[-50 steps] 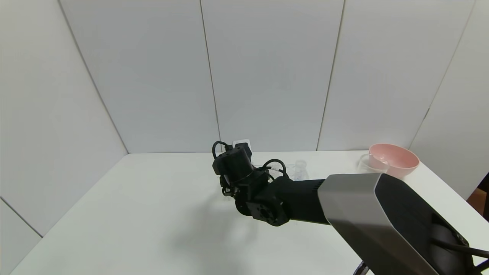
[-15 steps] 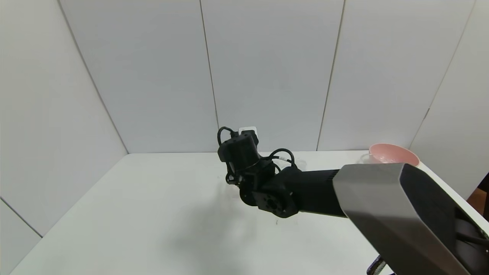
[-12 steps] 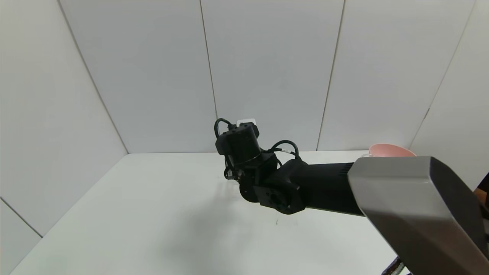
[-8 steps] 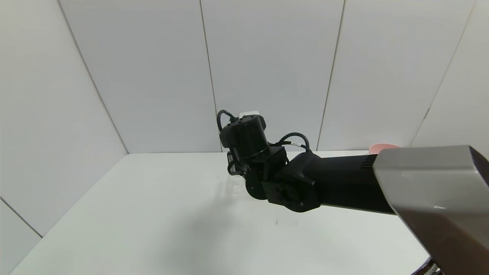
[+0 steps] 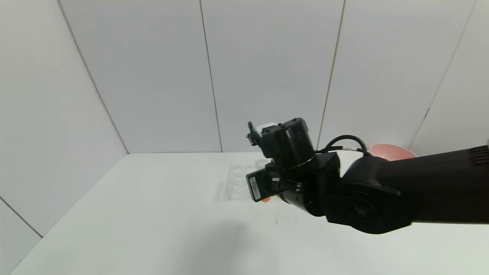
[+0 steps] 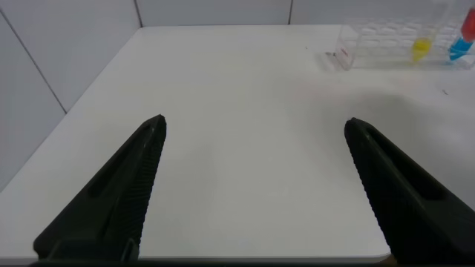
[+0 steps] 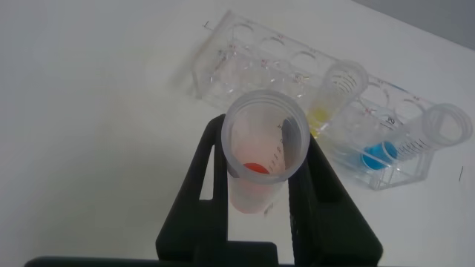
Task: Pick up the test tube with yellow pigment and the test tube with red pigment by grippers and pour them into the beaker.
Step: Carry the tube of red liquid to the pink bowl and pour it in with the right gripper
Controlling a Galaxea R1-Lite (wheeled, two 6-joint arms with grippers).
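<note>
Overhead, head view: right claw [image 5: 263,191] is raised above the surface [image 5: 153,214].
Left wrist view: left claw [image 6: 256,185] gapes empty, parked; test tube with yellow pigment [image 6: 421,46] racked.
Right wrist view: fingers pinch test tube with red pigment [image 7: 263,152]; carry it upright to the beaker.

Your right gripper [image 7: 266,194] has lifted the test tube with red pigment [image 7: 261,152] out of the rack [image 7: 252,63], which now sits uncovered below and beyond the claw.

Red-tipped tube [image 7: 263,152], yellow-tipped tube [image 7: 335,95], blue-tipped tube [image 7: 415,141], pink bowl [image 5: 389,151].
</note>
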